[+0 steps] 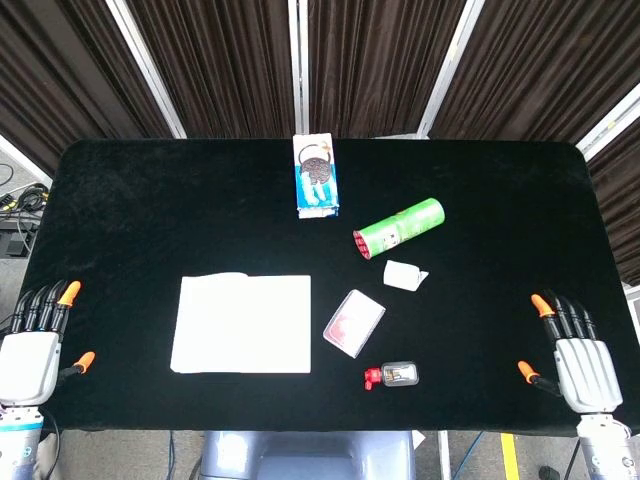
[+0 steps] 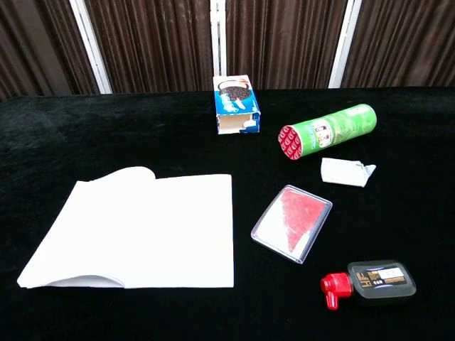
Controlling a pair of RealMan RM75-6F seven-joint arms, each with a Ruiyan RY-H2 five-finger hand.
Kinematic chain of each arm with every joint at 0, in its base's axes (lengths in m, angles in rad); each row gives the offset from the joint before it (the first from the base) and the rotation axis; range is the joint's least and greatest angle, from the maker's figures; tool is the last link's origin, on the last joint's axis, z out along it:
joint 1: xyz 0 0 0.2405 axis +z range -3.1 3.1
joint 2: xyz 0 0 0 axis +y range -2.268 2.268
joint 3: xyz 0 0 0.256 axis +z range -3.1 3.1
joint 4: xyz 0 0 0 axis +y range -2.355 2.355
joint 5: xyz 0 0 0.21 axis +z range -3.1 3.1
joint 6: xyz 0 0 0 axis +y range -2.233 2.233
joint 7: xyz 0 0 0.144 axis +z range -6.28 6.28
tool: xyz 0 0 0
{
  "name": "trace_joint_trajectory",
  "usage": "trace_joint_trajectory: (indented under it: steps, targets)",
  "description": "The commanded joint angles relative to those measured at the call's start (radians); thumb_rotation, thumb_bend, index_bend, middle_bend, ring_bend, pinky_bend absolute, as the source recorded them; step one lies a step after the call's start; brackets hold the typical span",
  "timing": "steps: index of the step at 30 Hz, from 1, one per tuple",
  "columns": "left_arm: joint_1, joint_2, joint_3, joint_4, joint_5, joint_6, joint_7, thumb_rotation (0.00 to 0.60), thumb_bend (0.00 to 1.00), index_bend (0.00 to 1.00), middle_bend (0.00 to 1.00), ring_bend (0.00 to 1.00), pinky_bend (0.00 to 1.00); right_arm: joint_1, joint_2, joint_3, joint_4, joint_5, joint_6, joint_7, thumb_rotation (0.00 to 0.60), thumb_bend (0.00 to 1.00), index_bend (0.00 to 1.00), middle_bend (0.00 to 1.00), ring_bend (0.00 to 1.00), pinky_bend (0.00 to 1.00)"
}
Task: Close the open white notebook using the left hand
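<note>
Your left hand has a pale silver-grey palm housing, black fingers and bright orange tips on two of them (thumb included). Your right hand is built the same: grey block, black fingers, orange caps. Each sits on a light grey wrist with faint blue marking.

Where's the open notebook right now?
The notebook lies open on the table's front left, just left of the clear plastic case, to the right of the left hand.

Bright even overhead light, sharp focus, faint shadows.
</note>
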Motion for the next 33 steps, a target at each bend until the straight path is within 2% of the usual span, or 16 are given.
trace_joint_trajectory:
  steps: [1,19,26,33]
  targets:
    - [0.000,-0.001,0.001,0.000,0.002,0.002,0.001,0.600,0.11,0.00,0.00,0.00,0.00,-0.002,0.001,0.004,-0.005,0.004,0.005,-0.001,0.600,0.09,0.00,0.00,0.00,0.00]
    - [-0.006,-0.006,0.013,0.003,0.012,-0.017,0.003,0.600,0.11,0.00,0.00,0.00,0.00,-0.003,0.004,0.003,-0.012,0.007,-0.003,-0.003,0.600,0.09,0.00,0.00,0.00,0.00]
    - [-0.019,-0.023,0.056,-0.006,0.056,-0.059,0.021,0.600,0.11,0.00,0.00,0.00,0.00,-0.005,0.007,-0.001,-0.014,0.005,-0.003,0.003,0.600,0.09,0.00,0.00,0.00,0.00]
    - [-0.054,-0.099,0.098,-0.002,0.090,-0.152,0.097,0.600,0.14,0.00,0.00,0.00,0.00,-0.005,0.009,0.000,-0.017,0.008,-0.007,0.006,0.600,0.09,0.00,0.00,0.00,0.00]
